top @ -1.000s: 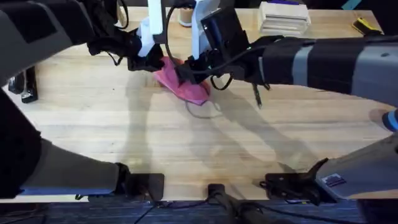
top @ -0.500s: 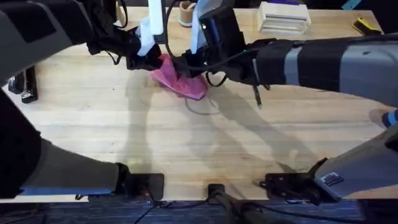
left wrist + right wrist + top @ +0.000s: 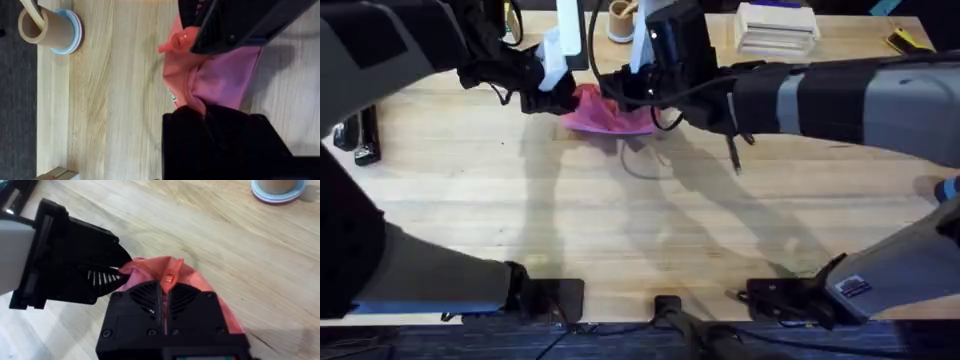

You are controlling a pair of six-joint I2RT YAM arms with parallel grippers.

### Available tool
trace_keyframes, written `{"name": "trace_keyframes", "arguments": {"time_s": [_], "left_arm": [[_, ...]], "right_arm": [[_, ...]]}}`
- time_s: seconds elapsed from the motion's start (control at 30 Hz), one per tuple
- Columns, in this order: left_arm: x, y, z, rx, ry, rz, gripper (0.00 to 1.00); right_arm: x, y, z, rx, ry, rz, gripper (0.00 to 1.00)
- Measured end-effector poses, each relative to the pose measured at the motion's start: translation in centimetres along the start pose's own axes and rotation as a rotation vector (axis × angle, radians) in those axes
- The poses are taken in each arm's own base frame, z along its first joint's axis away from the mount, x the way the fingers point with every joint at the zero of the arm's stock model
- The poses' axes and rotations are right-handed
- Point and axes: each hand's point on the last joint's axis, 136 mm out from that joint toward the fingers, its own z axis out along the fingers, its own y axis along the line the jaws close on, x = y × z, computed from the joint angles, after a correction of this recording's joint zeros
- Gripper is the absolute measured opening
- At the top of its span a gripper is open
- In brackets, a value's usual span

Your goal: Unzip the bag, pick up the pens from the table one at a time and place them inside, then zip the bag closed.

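Grippers meet at the bag (image 3: 603,113), which sits at about twelve o'clock on the table (image 3: 650,230), far from the arm bases. From the ten o'clock side, the left gripper (image 3: 563,98) is clamped on the pouch's end, pink fabric bunched between its black fingers (image 3: 210,135) in its wrist view. The right gripper (image 3: 620,92) comes in from the two o'clock side and pinches the top edge by the zipper, its fingers drawn together on the cloth. A pen (image 3: 732,153) lies just off the bag at four o'clock. Beyond it stands a wooden cup (image 3: 47,31) on a blue coaster.
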Motion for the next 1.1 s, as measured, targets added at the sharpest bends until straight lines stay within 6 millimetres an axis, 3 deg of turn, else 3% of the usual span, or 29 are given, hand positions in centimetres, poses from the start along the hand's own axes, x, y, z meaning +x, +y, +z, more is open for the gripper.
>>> {"name": "trace_keyframes", "arguments": {"time_s": [0.27, 1.1], "left_arm": [[0.0, -0.1, 0.0, 0.002, -0.002, -0.001, 0.042], [0.4, 0.3, 0.0, -0.013, 0.021, 0.004, 0.042]], "right_arm": [[0.0, 0.2, 0.0, 0.001, -0.001, 0.023, 0.032], [1.5, 3.9, 0.1, -0.113, 0.051, 0.017, 0.066]]}}
